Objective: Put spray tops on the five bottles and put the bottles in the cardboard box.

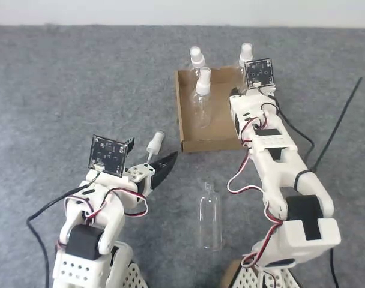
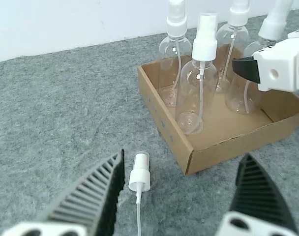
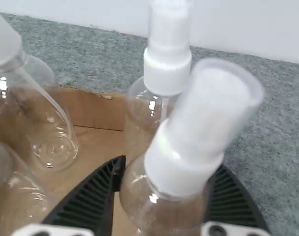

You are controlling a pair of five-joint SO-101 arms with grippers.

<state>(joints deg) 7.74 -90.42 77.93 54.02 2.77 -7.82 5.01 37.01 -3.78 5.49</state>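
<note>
The left claw, spread, faces the spray top, tube pointing toward it; right claw seemingly pinches a bottle.

The high view looks down on the table from behind the arms. The left wrist view faces the box from nearby. The right wrist view is very close to a bottle in it.

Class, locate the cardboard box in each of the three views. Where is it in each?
High view: cardboard box upper centre, beyond the capless bottle lying flat.
Left wrist view: box just beyond the loose spray top.
Right wrist view: its brown wall and floor behind the capped bottles.
Shared landmark: those capped bottles inside it.
</note>
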